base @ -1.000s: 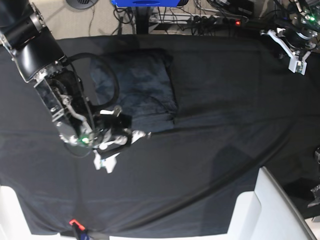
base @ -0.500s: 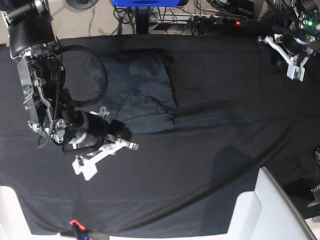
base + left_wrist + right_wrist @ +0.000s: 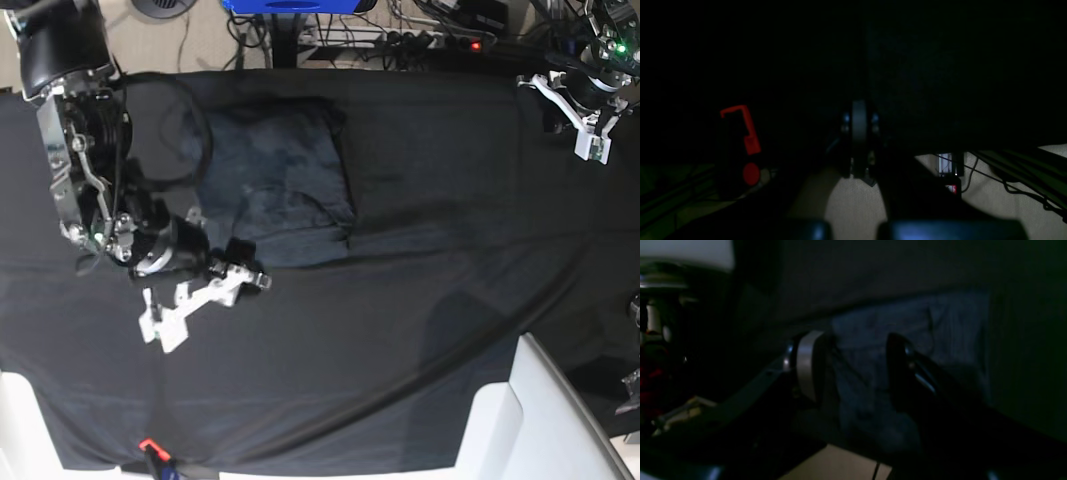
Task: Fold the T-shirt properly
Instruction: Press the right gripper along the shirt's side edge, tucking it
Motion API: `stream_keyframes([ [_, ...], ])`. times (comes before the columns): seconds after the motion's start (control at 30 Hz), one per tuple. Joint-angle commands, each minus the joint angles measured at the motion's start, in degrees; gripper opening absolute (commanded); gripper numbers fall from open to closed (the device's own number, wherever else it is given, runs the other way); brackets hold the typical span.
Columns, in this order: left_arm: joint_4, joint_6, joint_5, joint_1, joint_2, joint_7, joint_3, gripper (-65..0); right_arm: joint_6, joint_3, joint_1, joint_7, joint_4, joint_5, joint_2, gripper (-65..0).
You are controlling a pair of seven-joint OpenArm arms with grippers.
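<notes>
A: What is the condition of the T-shirt (image 3: pixel 275 180)?

B: It is laid on the table cloth (image 3: pixel 450 220) toward the far left of the base view, already folded into a compact rectangle. The folding is judged essentially complete; at most some squaring of edges is left.

A: How are the grippers set?

B: The right gripper (image 3: pixel 245 275) is held just beside the shirt's near edge, jaws parted, nothing gripped. The left gripper (image 3: pixel 590 135) is parked well apart at the far corner, jaws closed, nothing held.
</notes>
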Motion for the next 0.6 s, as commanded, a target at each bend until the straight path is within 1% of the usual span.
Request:
stream_keyframes([
  [0.0,0.69,-0.01,-0.41,0.12,-0.72,-0.78,-0.30,-65.0,0.50,0.11,2.10,1.11,-0.83,0.13,0.03,-36.5],
  [0.07,0.69,-0.01,-0.41,0.12,-0.72,-0.78,-0.30,-65.0,0.85,-0.07,3.51,1.29,-4.87,0.13,0.03,-36.5],
  [0.1,0.69,-0.01,-0.41,0.12,-0.72,-0.78,-0.39,-65.0,1.91,-0.16,4.30,1.37,-6.63,0.05,0.03,-36.5],
  [0.2,0.69,-0.01,-0.41,0.12,-0.72,-0.78,-0.39,-65.0,7.62,-1.21,6.06,1.64,-9.35,-0.04,0.56,-36.2],
  [0.23,0.69,-0.01,-0.41,0.12,-0.72,-0.78,-0.39,-65.0,9.03,-1.74,6.76,1.64,-9.97,-0.04,0.56,-35.9],
  [0.27,0.69,-0.01,-0.41,0.12,-0.72,-0.78,-0.39,-65.0,9.12,-2.18,7.20,1.64,-10.67,-0.04,0.64,-33.9],
  [0.37,0.69,-0.01,-0.41,0.12,-0.72,-0.78,-0.39,-65.0,9.12,-4.55,8.43,1.90,-12.52,-0.13,1.44,-23.4],
  [0.4,0.69,-0.01,-0.41,0.12,-0.72,-0.78,-0.39,-65.0,9.12,-5.70,8.70,2.61,-12.96,-0.13,1.61,-21.5],
  [0.43,0.69,-0.01,-0.41,0.12,-0.72,-0.78,-0.39,-65.0,9.12,-7.19,8.87,3.66,-13.31,-0.13,2.40,-20.7],
  [0.5,0.25,-0.01,-0.41,0.12,-0.72,-0.78,-0.39,-65.0,9.12,-10.18,9.40,5.33,-14.19,-0.13,3.37,-21.2],
  [0.57,-0.45,-0.01,-0.41,0.12,-0.72,-0.78,-0.39,-65.0,9.12,-12.91,10.37,6.47,-16.12,-0.13,3.46,-21.3],
])
